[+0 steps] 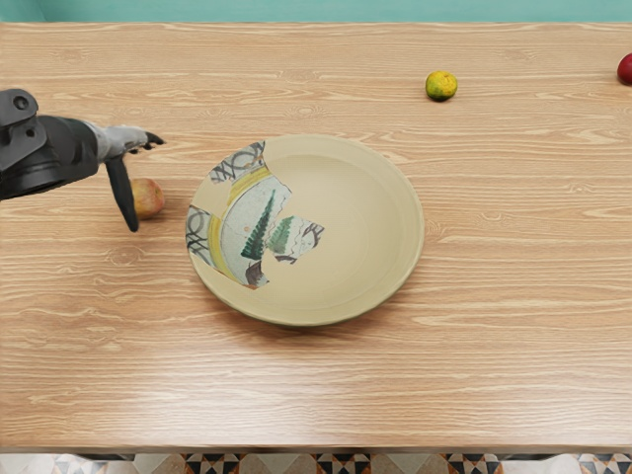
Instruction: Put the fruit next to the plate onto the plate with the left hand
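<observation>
A large beige plate [365, 237] with a painted patch on its left side sits in the middle of the wooden table. Just left of it lies a small reddish-tan fruit [150, 197]. My left hand [131, 178] comes in from the left edge and hovers right at that fruit. Its fingers are spread, with one dark finger [123, 197] pointing down in front of the fruit's left side and others sticking out above it. Nothing is held. The fruit's left part is hidden by the finger.
A yellow-green fruit [441, 85] lies at the back right of the table. A red fruit [625, 68] shows at the far right edge. The table's front edge runs along the bottom of the view.
</observation>
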Tool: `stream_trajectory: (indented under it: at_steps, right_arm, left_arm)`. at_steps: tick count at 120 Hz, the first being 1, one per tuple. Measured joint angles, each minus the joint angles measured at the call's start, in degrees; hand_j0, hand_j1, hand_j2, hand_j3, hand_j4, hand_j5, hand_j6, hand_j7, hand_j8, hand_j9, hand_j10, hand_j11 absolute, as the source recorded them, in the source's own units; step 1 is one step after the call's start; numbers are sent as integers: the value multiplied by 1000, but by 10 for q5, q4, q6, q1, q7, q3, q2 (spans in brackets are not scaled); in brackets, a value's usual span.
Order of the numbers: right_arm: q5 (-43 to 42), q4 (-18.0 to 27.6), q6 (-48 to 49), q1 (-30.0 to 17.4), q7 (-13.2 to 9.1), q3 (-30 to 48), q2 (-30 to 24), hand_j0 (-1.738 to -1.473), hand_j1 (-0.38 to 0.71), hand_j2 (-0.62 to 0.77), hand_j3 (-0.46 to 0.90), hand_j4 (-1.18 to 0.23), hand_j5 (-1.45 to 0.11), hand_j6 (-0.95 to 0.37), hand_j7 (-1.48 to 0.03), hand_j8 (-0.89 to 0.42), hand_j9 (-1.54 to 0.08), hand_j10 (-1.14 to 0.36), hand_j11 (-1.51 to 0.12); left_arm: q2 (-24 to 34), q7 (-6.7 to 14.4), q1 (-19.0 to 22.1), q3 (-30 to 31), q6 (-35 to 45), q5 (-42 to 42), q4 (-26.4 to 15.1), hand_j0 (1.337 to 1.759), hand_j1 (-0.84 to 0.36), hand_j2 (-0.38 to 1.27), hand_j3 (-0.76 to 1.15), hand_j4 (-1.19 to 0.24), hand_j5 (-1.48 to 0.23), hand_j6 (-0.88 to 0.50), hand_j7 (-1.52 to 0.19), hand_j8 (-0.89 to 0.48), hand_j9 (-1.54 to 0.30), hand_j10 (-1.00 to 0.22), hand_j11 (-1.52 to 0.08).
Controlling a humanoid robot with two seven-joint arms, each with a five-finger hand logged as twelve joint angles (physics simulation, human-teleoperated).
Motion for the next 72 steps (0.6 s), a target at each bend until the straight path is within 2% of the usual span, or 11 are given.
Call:
stream_trajectory:
  at_steps: [8,15,56,72]
  right_arm:
    - [0,0,0,0,0,0,0,-1658,-331,-3,0,-15,-20,-15,-20,-15,-20,-15,-20]
    - [0,0,0,0,0,0,0,-1658,-331,-3,0,-15,-20,-15,-20,-15,-20,-15,-20]
    - [0,0,0,0,0,0,0,-1658,-331,-3,0,-15,-20,-15,-20,-15,-20,-15,-20]
    - [0,0,0,0,0,0,0,-1658,-331,-3,0,-15,-20,-15,-20,-15,-20,-15,-20]
  left_arm:
    - [0,0,3,7,17,10,0,1658,278,13,0,-64,-78,-65,-78,-64,-78,-63,-78]
    - [-2,0,22,11,26,15,0,1658,246,19,0,-91,-114,-92,-113,-92,-113,-90,-113]
    - [-23,0,25,25,46,22,1,1658,114,42,0,-201,-257,-203,-257,-203,-257,-201,-257]
    - [-26,0,26,32,46,25,1,1658,38,57,0,-281,-332,-282,-332,-150,-339,-179,-341]
